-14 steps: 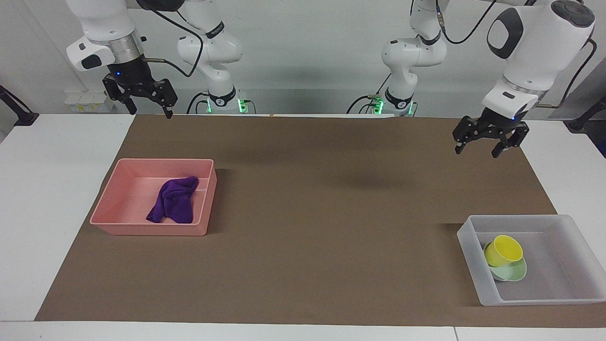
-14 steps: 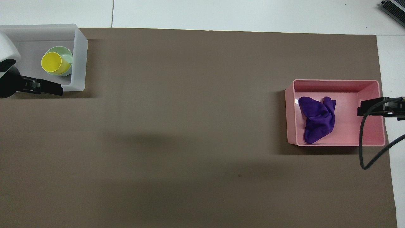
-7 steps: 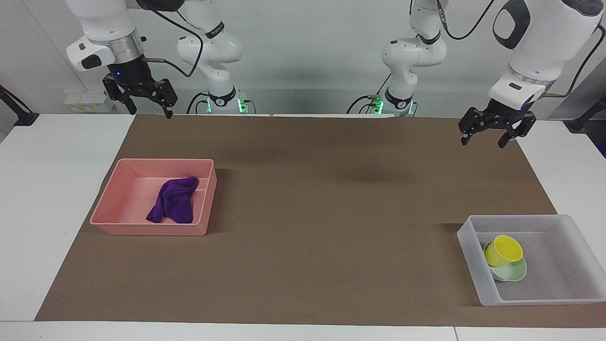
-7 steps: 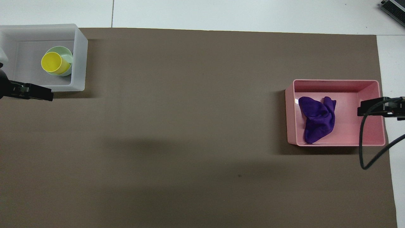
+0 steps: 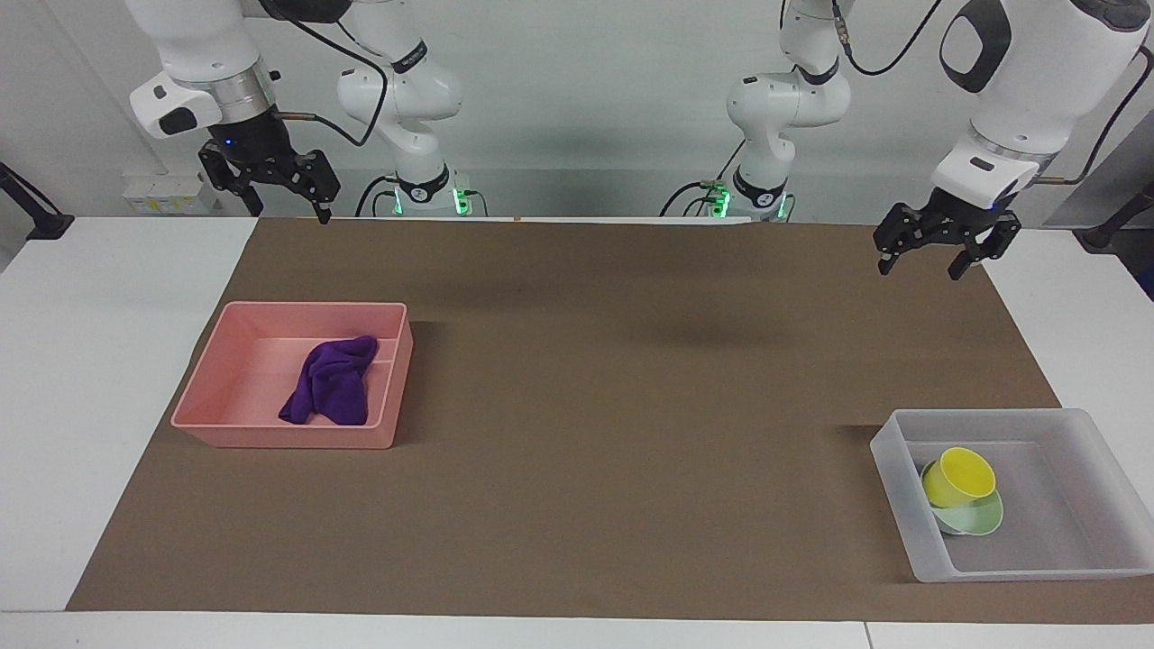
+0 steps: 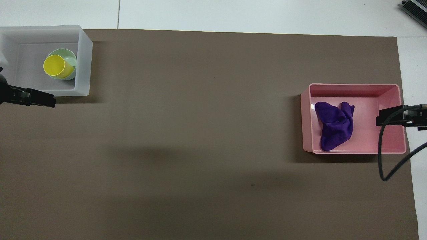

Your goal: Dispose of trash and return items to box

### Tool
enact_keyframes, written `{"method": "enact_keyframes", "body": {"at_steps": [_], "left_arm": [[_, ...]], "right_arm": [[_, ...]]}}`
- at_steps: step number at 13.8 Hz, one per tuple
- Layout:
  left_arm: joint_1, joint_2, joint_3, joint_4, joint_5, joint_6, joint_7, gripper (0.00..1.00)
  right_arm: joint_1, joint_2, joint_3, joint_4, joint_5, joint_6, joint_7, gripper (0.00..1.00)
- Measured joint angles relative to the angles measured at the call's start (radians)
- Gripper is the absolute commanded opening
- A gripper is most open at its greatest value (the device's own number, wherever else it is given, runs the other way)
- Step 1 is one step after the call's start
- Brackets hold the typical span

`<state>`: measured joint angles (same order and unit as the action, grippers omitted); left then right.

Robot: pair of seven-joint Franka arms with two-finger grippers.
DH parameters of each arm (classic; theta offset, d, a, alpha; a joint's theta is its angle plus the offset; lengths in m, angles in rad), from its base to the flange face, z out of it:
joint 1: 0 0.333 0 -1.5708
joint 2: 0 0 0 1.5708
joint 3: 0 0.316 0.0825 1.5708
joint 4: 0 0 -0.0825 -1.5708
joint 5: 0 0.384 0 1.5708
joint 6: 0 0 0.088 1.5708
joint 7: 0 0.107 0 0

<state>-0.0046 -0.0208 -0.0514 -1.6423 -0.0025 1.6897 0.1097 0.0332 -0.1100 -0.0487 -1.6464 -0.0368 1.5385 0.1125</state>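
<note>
- Upper left of the facing view: my right gripper (image 5: 286, 200) hangs in the air over the table's edge by my bases, above the corner of the brown mat (image 5: 577, 379). Its black fingers are spread apart, with nothing between them and nothing touched.
- Left of centre in that view: the pink tub (image 5: 236, 395), a rectangular tray of smooth, opaque plastic with low straight walls and rounded corners, sits flat on the mat.
- Inside it lies the purple cloth (image 5: 329, 383), soft and matte, crumpled into loose folds, resting on the tub's floor toward the wall that faces mid-table.
- Middle of the frame: the mat is a flat, dull brown sheet covering most of the white table (image 5: 99, 379).
- Lower right: the box (image 5: 902, 509), a shallow rectangular tub of cloudy, see-through plastic, stands on the mat's corner at my left arm's end.
- In the box, close to its wall on the mid-table side, the mint-green bowl (image 5: 978, 520) is shallow, round and smooth.
- The yellow cup (image 5: 957, 478), of glossy plastic, lies tilted in that bowl with its open mouth turned upward and sideways.
- Upper right: my left gripper (image 5: 929, 257) hovers over the mat's edge, well apart from the box. Its fingers stand wide, holding nothing and touching nothing.
</note>
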Motion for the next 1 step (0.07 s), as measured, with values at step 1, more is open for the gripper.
{"method": "enact_keyframes", "body": {"at_steps": [1], "left_arm": [[0.0, 0.0, 0.0, 0.0, 0.0, 0.0, 0.0, 1.0]], "right_arm": [[0.0, 0.0, 0.0, 0.0, 0.0, 0.0, 0.0, 1.0]]}}
